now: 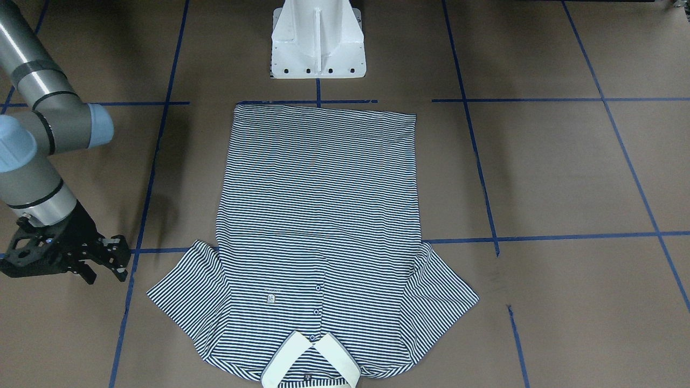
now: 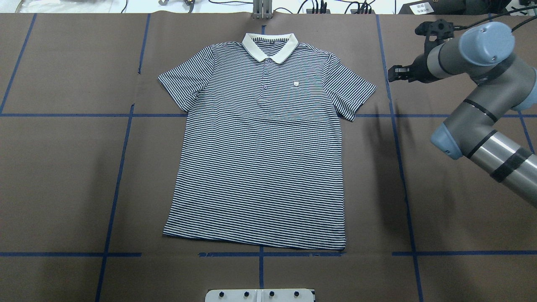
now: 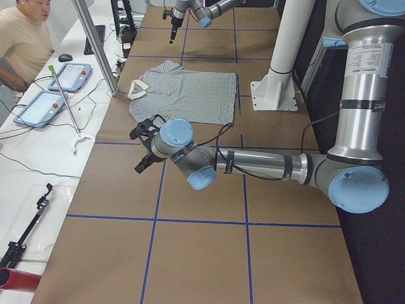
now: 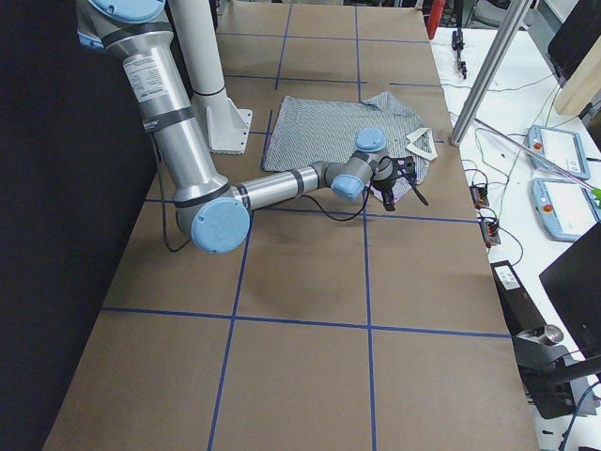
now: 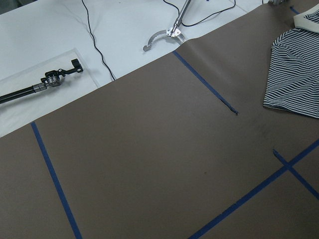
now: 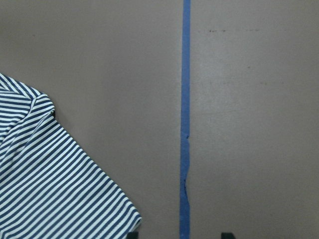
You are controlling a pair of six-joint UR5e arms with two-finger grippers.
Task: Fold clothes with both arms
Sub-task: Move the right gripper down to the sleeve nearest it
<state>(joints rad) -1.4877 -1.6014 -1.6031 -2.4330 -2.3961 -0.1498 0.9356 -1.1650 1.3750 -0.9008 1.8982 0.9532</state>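
Shirt [image 1: 318, 215] lies flat; right gripper [image 1: 106, 275], spread open, hovers just beside its sleeve [image 1: 183, 293]; left gripper [image 3: 140, 164] hangs well apart from the shirt, grip cannot be told.

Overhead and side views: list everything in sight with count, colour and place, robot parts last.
polo shirt: one, navy-and-white stripes, white collar, flat mid-table, collar away from the robot.
table: one, brown cover, blue tape lines.
pedestal base: one, white, by the shirt's hem.
side bench: one, white, along the table's far edge.
control tablets: two, light blue, on the bench.
rod tool: one, black, on the bench.
person: one, beige top, beside the bench.
right gripper: one, black, open, beside a sleeve, not touching it.
left gripper: one, black, beyond the other sleeve; open or shut unclear.
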